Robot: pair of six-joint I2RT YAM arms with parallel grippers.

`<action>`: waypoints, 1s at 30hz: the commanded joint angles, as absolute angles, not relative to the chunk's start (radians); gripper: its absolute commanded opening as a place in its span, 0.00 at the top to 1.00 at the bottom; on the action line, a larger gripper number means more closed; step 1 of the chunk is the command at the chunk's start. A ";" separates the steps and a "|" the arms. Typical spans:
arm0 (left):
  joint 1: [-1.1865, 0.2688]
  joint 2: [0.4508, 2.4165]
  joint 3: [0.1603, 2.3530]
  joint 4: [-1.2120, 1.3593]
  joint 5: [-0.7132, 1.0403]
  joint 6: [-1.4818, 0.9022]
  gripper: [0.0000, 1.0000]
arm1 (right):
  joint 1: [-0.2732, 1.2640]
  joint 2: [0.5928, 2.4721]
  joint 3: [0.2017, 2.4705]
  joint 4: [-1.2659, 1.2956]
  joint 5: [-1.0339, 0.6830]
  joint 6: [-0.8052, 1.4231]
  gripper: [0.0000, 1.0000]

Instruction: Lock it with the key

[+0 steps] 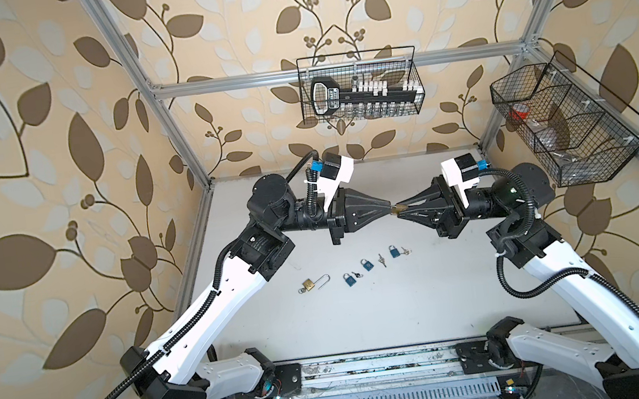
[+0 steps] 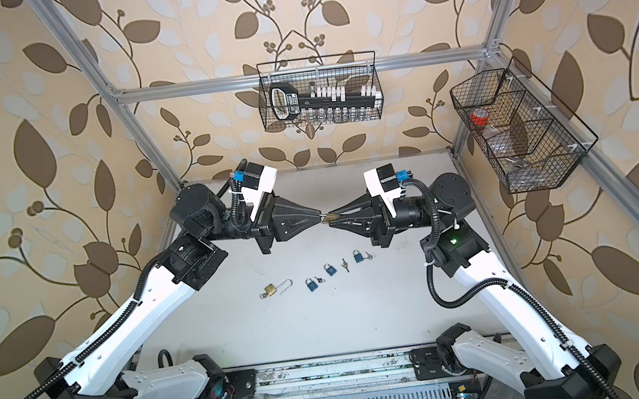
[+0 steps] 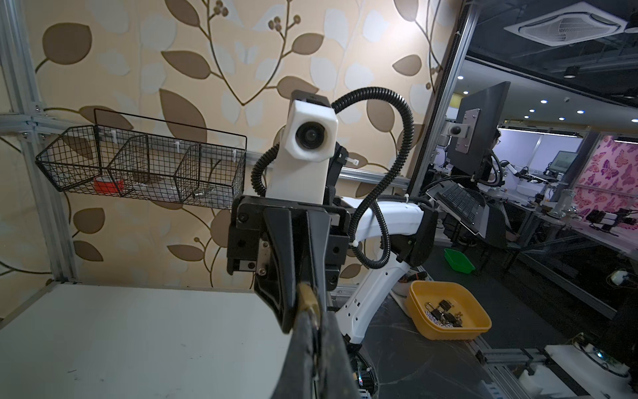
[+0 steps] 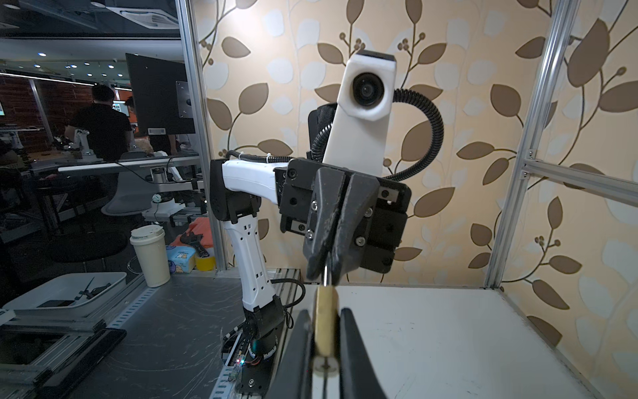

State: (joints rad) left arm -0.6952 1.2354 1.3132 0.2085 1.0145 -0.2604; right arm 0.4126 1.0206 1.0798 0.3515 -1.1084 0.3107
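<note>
Left claw (image 1: 389,209) pinched shut on thin metal stem (image 4: 325,273) jutting from brass padlock (image 4: 324,321); key or shackle, cannot tell. Right claw (image 1: 402,210) grips padlock body, mid-air above table (image 1: 368,328). Claws tip to tip, padlock long axis along line between them; coming push or twist likely follows that axis. Blue padlocks (image 1: 367,264), loose keys (image 1: 380,259), long-shackle lock (image 1: 312,284) on table below, well apart; nothing in way.

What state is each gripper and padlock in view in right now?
Left gripper: shut on the thin metal end of the small brass padlock.
Right gripper: shut on that padlock's body.
Small brass padlock: held mid-air between both grippers; locked or not, cannot tell.
Long-shackle brass padlock: lying on white table, shackle looks open.
Three small blue padlocks: on table, shackles look shut.
</note>
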 commanded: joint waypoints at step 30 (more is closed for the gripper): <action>-0.666 1.089 1.345 -0.316 0.917 0.083 0.49 | 0.441 0.916 1.093 -0.302 -1.000 0.037 1.00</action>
